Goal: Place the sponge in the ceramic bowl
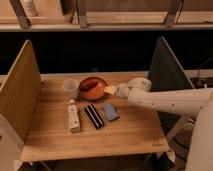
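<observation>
The blue-grey sponge [110, 111] lies flat on the wooden table [125, 135], right of centre. The glossy orange-brown ceramic bowl [92, 87] stands behind it, toward the back of the table. My gripper [109, 90] reaches in from the right on a white arm and hovers at the bowl's right rim, just behind and above the sponge. Something pale yellow shows between the open gripper's fingertips.
A translucent plastic cup [71, 88] stands left of the bowl. A pale bottle [73, 116] lies on the table at the left, and a black block with a light stripe [93, 116] lies between it and the sponge. Upright panels [20, 95] wall both sides of the table.
</observation>
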